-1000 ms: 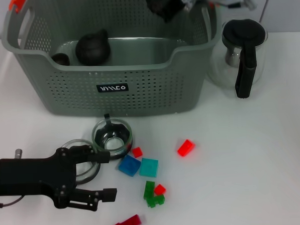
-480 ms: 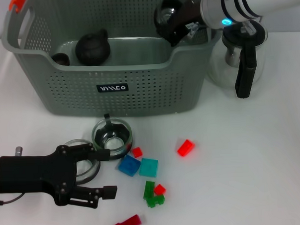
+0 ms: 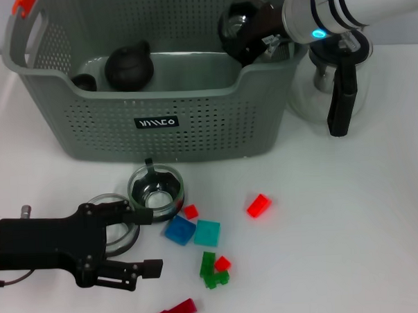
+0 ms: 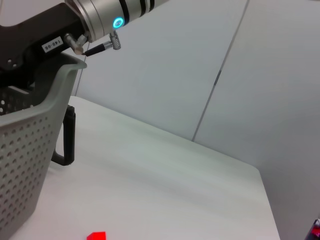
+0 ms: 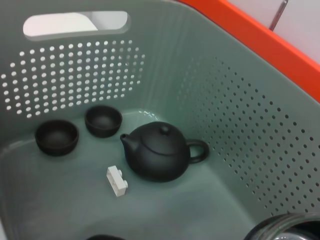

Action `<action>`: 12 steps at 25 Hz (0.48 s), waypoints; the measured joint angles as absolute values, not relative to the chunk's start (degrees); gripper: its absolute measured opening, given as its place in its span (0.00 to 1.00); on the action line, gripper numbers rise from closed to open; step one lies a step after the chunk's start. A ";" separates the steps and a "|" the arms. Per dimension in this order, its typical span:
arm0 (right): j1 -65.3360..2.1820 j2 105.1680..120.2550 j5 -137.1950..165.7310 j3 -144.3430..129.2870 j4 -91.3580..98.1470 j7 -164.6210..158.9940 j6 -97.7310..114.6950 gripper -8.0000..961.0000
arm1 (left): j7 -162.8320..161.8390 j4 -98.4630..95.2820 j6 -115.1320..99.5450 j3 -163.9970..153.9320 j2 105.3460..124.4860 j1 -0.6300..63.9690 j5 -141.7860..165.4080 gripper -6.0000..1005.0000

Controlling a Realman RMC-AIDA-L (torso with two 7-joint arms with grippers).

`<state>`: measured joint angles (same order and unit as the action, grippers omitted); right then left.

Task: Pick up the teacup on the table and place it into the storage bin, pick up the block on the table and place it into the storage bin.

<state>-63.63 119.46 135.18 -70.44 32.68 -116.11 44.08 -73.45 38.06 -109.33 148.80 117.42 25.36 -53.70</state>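
- The storage bin [image 3: 159, 134] fills the upper left and centre of the head view, a grey perforated basket with a black label on its front wall and an orange clip at its top-left rim.
- The right gripper [image 3: 249, 33] sits over the bin's upper right corner, at the top of the head view, and is closed around a clear glass cup [image 3: 243, 20]; the cup is held above the bin's interior, just inside the rim.
- Inside the bin, the right wrist view shows a dark teapot [image 5: 159, 158] at centre, two small dark teacups [image 5: 103, 120] to its left, and a small white block [image 5: 117, 181] just below them on the bin floor.
- The left gripper [image 3: 147, 242] lies low in the lower left of the head view, fingers spread wide and holding nothing; its upper finger reaches toward a glass teacup [image 3: 156, 190] on the table [image 3: 351, 226], while a second glass cup [image 3: 115, 226] lies partly under the arm.
- Loose blocks lie on the table at lower centre: a blue block [image 3: 179, 230], a teal block [image 3: 207, 233], a green block [image 3: 211, 271] and a red block [image 3: 258, 205] apart to the right.
- A glass jug [image 3: 334, 75] with a black lid and handle stands just right of the bin.
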 joint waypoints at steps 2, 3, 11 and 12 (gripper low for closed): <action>-63.63 119.48 135.43 -70.45 32.62 -116.20 44.12 0.07 | -73.44 38.03 -109.33 148.80 117.42 25.31 -53.70 0.84; -63.63 119.48 135.46 -70.46 32.55 -116.20 44.14 0.07 | -73.43 38.01 -109.33 148.80 117.42 25.31 -53.70 0.84; -63.63 119.53 135.51 -70.49 32.01 -116.14 44.15 0.07 | -73.41 37.97 -109.42 148.80 117.47 25.22 -53.70 0.84; -63.62 119.53 135.52 -70.49 32.01 -116.19 44.16 0.07 | -73.39 37.97 -109.55 148.80 117.49 25.16 -53.70 0.84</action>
<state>-63.62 119.53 135.52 -70.49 32.01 -116.19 44.16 -73.39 37.97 -109.55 148.80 117.49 25.16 -53.70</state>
